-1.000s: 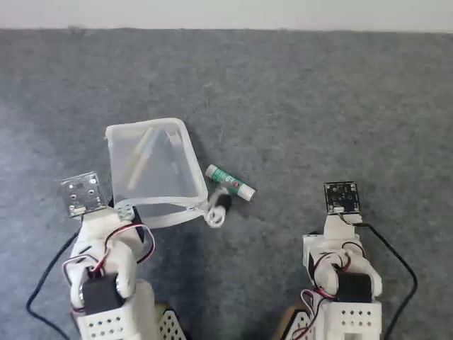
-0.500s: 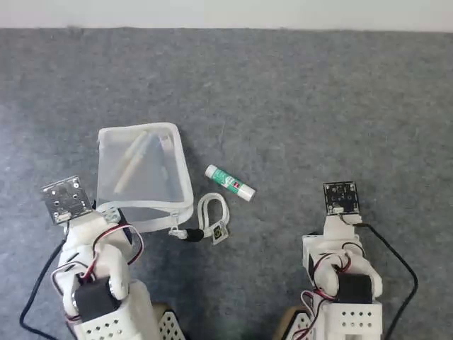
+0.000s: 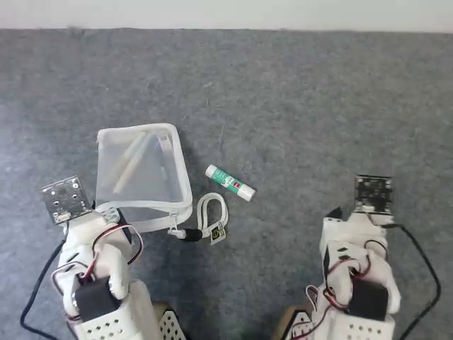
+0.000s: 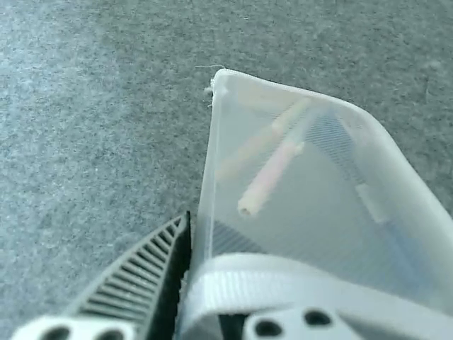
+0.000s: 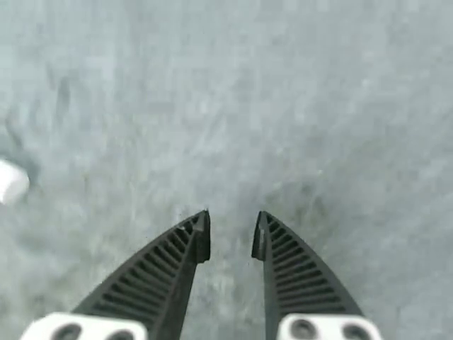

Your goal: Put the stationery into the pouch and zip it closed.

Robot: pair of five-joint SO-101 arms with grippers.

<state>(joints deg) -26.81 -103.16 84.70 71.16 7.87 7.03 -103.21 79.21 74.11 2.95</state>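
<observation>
A grey, felt-like mat covers the bench [image 3: 318, 106], with a pale strip of wall along its far edge.

In the high view, the translucent pouch [image 3: 141, 170] lies on the left half of the bench, just ahead of the left arm [image 3: 92, 276]. Pale pens [image 3: 131, 163] show through its mesh side. A white loop strap [image 3: 211, 211] trails from the pouch's near corner, beside a dark zipper pull [image 3: 185, 234]. A glue stick [image 3: 230, 183] with a green label lies on the mat just beside the pouch and apart from it. The right arm [image 3: 357, 276] sits at the near right, well apart from both.

In the left wrist view, the left hand [image 4: 198, 276] is clenched on the pouch's near edge, the white woven band pinched between its fingers [image 4: 134, 290]. The pens lie crossed inside.

In the right wrist view, the right hand [image 5: 230, 237] hangs over bare mat, slightly parted and grasping nothing. A white blurred shape [image 5: 10, 180] sits at the frame's edge.
</observation>
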